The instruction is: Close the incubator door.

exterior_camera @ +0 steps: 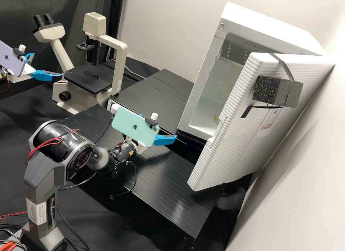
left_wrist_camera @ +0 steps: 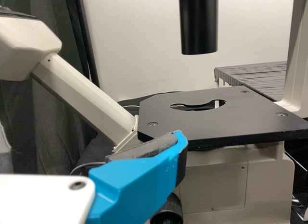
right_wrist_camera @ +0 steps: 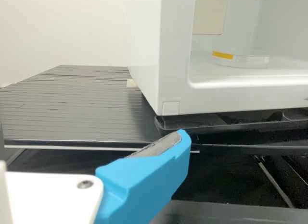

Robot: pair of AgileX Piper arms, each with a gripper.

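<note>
The white incubator door [exterior_camera: 230, 150] stands wide open in the high view, its ribbed outer face carrying a grey foam block [exterior_camera: 276, 91]. Behind it is the open chamber of the incubator [exterior_camera: 206, 82]. My right gripper [exterior_camera: 165, 140] is open over the black bench, left of the door's lower part and apart from it. In the right wrist view my right gripper [right_wrist_camera: 149, 176] has an exposed pad, before the incubator's front corner [right_wrist_camera: 171, 96]. At the far left my left gripper [exterior_camera: 47, 64] is open near the microscope; in its wrist view, the left gripper [left_wrist_camera: 139, 180] holds nothing.
A cream microscope [exterior_camera: 116, 56] with a black stage [left_wrist_camera: 216, 113] stands at the back left. The black slatted bench top [exterior_camera: 158, 179] runs below the incubator. A pale wall [exterior_camera: 298, 179] rises close behind the door at the right. A round dish [right_wrist_camera: 240, 59] lies inside the incubator.
</note>
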